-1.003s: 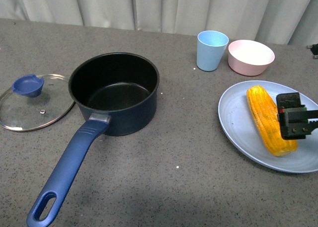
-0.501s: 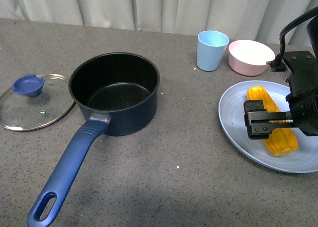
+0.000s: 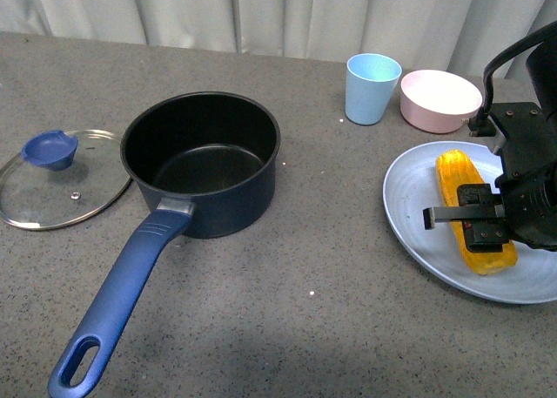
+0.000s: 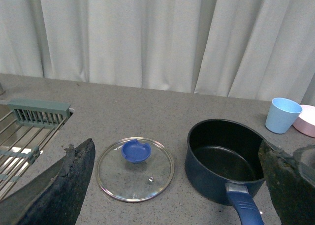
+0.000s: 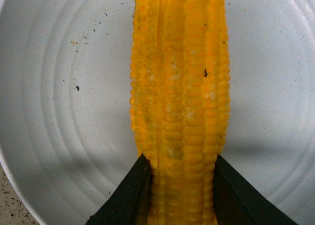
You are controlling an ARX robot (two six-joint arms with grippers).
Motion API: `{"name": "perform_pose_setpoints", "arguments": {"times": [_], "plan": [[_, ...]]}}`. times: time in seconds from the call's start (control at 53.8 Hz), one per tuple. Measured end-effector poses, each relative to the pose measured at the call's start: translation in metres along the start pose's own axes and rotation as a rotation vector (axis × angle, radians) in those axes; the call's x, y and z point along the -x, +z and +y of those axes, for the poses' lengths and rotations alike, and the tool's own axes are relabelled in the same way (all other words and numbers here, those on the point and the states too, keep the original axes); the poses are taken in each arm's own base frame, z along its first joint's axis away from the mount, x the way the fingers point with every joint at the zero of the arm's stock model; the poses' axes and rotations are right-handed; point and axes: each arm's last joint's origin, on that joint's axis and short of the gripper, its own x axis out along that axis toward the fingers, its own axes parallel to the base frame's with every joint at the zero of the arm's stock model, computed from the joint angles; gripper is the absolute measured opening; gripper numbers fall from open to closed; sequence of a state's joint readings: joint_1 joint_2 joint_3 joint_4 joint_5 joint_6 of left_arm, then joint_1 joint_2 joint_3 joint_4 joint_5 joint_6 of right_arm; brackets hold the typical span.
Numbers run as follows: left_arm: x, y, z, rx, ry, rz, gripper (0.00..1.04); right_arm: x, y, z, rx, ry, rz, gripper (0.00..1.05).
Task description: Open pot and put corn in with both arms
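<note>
The dark navy pot stands open left of centre, its long blue handle pointing toward me; it also shows in the left wrist view. Its glass lid with a blue knob lies flat on the table to the pot's left. The yellow corn lies on a pale blue plate at the right. My right gripper is shut on the corn, its fingers pressing both sides of the corn. My left gripper is open and empty, above the table before the lid.
A light blue cup and a pink bowl stand at the back right, behind the plate. A curtain hangs behind the table. A metal rack lies to the left of the lid in the left wrist view.
My right gripper came in from the right edge over the plate, then turned and closed on the corn's near half. The pot, lid and corn have not moved.
</note>
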State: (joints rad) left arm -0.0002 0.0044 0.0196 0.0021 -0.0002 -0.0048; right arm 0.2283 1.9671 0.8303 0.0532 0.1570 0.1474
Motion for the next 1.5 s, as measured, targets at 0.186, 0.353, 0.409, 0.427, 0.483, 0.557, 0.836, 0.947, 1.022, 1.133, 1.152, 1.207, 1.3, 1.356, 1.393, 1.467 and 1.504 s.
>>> {"name": "perform_pose_setpoints", "arguments": {"times": [0.186, 0.353, 0.409, 0.427, 0.483, 0.557, 0.836, 0.947, 1.022, 1.133, 1.152, 1.207, 1.3, 1.356, 1.393, 1.467, 1.504], "plan": [[0.0, 0.0, 0.0, 0.0, 0.0, 0.0, 0.98, 0.016, -0.002, -0.001, -0.03, 0.074, -0.024, 0.2], [0.0, 0.0, 0.0, 0.0, 0.0, 0.0, 0.98, 0.046, 0.007, 0.003, -0.091, 0.241, -0.076, 0.17], [0.0, 0.0, 0.0, 0.0, 0.0, 0.0, 0.98, 0.057, 0.011, 0.01, -0.106, 0.323, -0.095, 0.16], [0.0, 0.0, 0.0, 0.0, 0.0, 0.0, 0.98, 0.059, 0.012, 0.012, -0.104, 0.341, -0.098, 0.16], [0.0, 0.0, 0.0, 0.0, 0.0, 0.0, 0.98, 0.068, 0.017, 0.023, -0.117, 0.438, -0.104, 0.15], [0.0, 0.0, 0.0, 0.0, 0.0, 0.0, 0.98, 0.076, 0.025, 0.043, -0.124, 0.553, -0.097, 0.14], [0.0, 0.0, 0.0, 0.0, 0.0, 0.0, 0.98, 0.078, 0.042, 0.111, -0.112, 0.718, -0.039, 0.12], [0.0, 0.0, 0.0, 0.0, 0.0, 0.0, 0.98, 0.074, 0.046, 0.131, -0.107, 0.741, -0.024, 0.12], [0.0, 0.0, 0.0, 0.0, 0.0, 0.0, 0.98, 0.072, 0.049, 0.141, -0.106, 0.751, -0.019, 0.12], [0.0, 0.0, 0.0, 0.0, 0.0, 0.0, 0.98, 0.068, 0.055, 0.151, -0.099, 0.756, -0.015, 0.12], [0.0, 0.0, 0.0, 0.0, 0.0, 0.0, 0.98, 0.067, 0.056, 0.153, -0.099, 0.758, -0.013, 0.12], [0.0, 0.0, 0.0, 0.0, 0.0, 0.0, 0.98, 0.064, 0.06, 0.156, -0.098, 0.752, -0.011, 0.12], [0.0, 0.0, 0.0, 0.0, 0.0, 0.0, 0.98, 0.06, 0.064, 0.161, -0.098, 0.751, -0.009, 0.12], [0.0, 0.0, 0.0, 0.0, 0.0, 0.0, 0.98, 0.055, 0.067, 0.163, -0.102, 0.746, -0.012, 0.12], [0.0, 0.0, 0.0, 0.0, 0.0, 0.0, 0.98, 0.053, 0.068, 0.164, -0.105, 0.748, -0.011, 0.12], [0.0, 0.0, 0.0, 0.0, 0.0, 0.0, 0.98, 0.049, 0.07, 0.167, -0.106, 0.748, -0.011, 0.12], [0.0, 0.0, 0.0, 0.0, 0.0, 0.0, 0.98, 0.047, 0.072, 0.169, -0.107, 0.748, -0.011, 0.12]]}}
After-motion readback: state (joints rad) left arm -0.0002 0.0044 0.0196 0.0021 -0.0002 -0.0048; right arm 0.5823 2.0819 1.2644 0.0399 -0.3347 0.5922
